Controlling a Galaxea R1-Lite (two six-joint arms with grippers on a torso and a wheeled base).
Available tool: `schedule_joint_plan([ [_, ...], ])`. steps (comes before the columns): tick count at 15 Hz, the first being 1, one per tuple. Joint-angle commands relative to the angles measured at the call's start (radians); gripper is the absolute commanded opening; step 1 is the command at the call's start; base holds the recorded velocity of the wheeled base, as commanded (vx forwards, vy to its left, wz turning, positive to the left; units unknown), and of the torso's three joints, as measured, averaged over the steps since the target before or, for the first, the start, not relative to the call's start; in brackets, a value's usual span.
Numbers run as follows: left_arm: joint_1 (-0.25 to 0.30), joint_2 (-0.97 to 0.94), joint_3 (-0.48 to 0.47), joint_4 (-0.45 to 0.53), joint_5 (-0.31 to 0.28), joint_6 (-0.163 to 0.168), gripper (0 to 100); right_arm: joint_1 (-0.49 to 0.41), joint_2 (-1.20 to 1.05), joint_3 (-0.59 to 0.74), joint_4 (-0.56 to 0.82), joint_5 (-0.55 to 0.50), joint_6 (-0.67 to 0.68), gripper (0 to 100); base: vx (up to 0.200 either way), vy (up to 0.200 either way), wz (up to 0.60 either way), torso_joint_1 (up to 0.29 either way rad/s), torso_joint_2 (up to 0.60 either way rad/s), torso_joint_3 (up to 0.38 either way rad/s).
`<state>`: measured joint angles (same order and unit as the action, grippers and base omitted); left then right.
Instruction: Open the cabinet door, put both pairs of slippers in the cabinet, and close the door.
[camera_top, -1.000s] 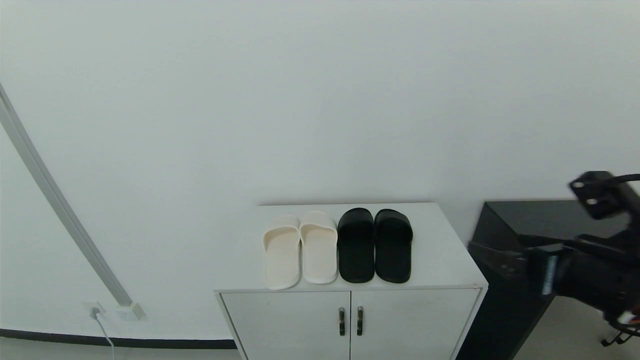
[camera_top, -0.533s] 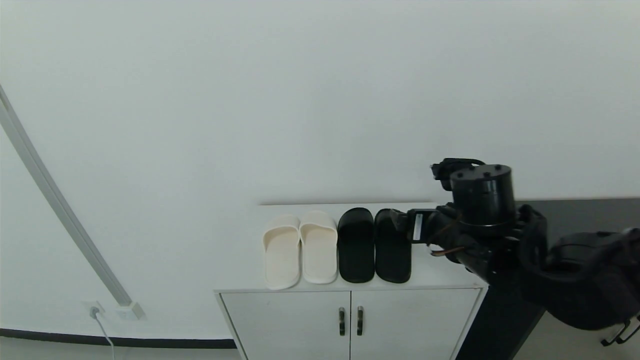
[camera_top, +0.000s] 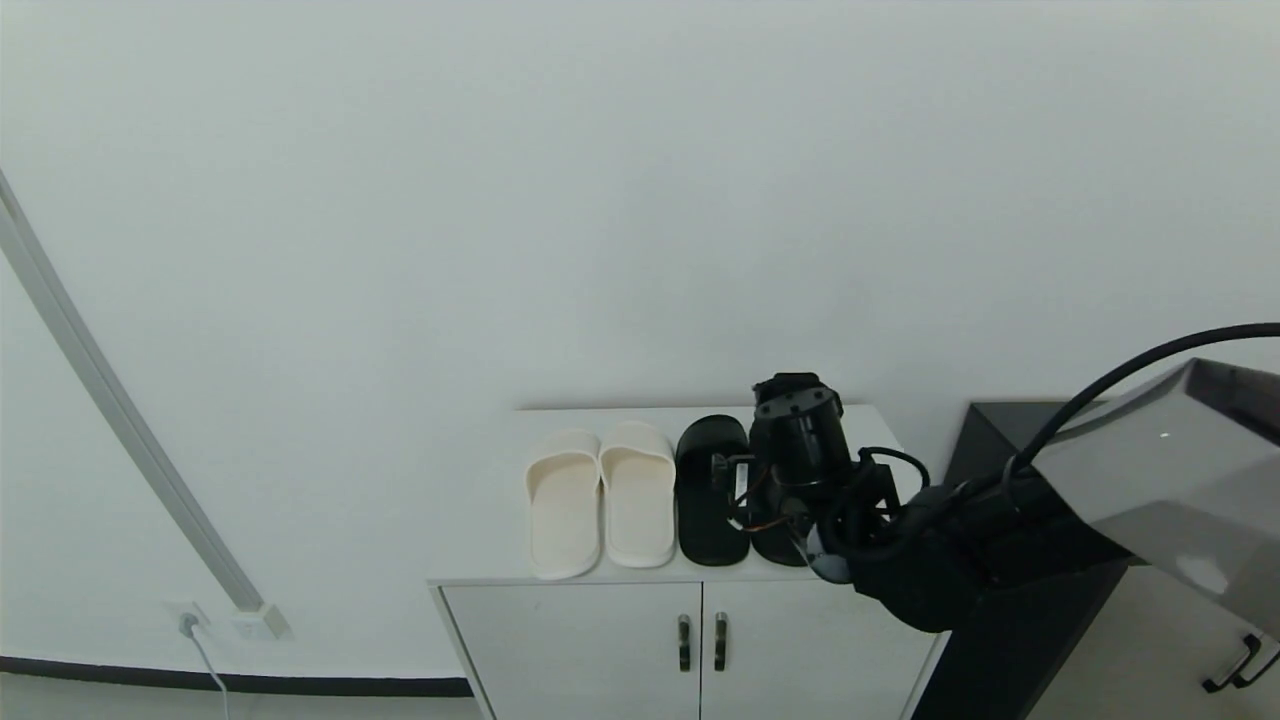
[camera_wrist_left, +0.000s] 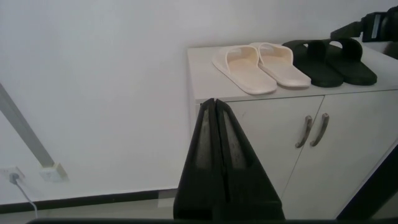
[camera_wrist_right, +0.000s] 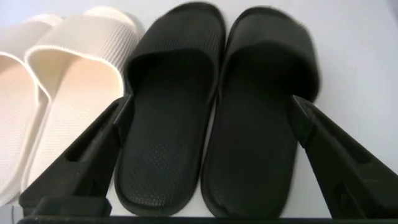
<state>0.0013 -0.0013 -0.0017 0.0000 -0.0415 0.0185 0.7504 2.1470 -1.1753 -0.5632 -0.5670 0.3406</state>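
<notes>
A white cabinet (camera_top: 860, 540) has two shut doors with dark handles (camera_top: 701, 642) at the middle. On its top lie a cream pair of slippers (camera_top: 600, 500) and, to their right, a black pair of slippers (camera_top: 710, 490), toes toward the wall. My right gripper (camera_wrist_right: 208, 106) hangs open just above the black pair (camera_wrist_right: 211, 124), one finger outside each slipper and neither touching. In the head view its wrist hides most of the right black slipper. My left gripper (camera_wrist_left: 215, 106) is shut and empty, low in front of the cabinet's left door (camera_wrist_left: 249, 137).
A black cabinet (camera_top: 1000, 430) stands close against the white cabinet's right side. A grey conduit (camera_top: 100, 400) runs down the wall on the left to a socket (camera_top: 187, 622) with a cable. The wall rises right behind the cabinet.
My right arm has swung in from the far right and come down over the black slippers. The slippers and the cabinet doors have not moved.
</notes>
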Motion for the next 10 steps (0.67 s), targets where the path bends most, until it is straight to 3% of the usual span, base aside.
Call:
schedule_joint_plan([
  [1, 0.0, 0.001, 0.0, 0.0, 0.0, 0.0, 0, 0.0, 0.088, -0.041, 0.0, -0.001, 0.009, 100, 0.0, 0.0, 0.0, 0.0, 0.0, 0.0],
  [10, 0.0, 0.001, 0.0, 0.0, 0.0, 0.0, 0, -0.048, 0.205, -0.19, 0.002, -0.005, 0.0, 100, 0.0, 0.0, 0.0, 0.0, 0.0, 0.0],
])
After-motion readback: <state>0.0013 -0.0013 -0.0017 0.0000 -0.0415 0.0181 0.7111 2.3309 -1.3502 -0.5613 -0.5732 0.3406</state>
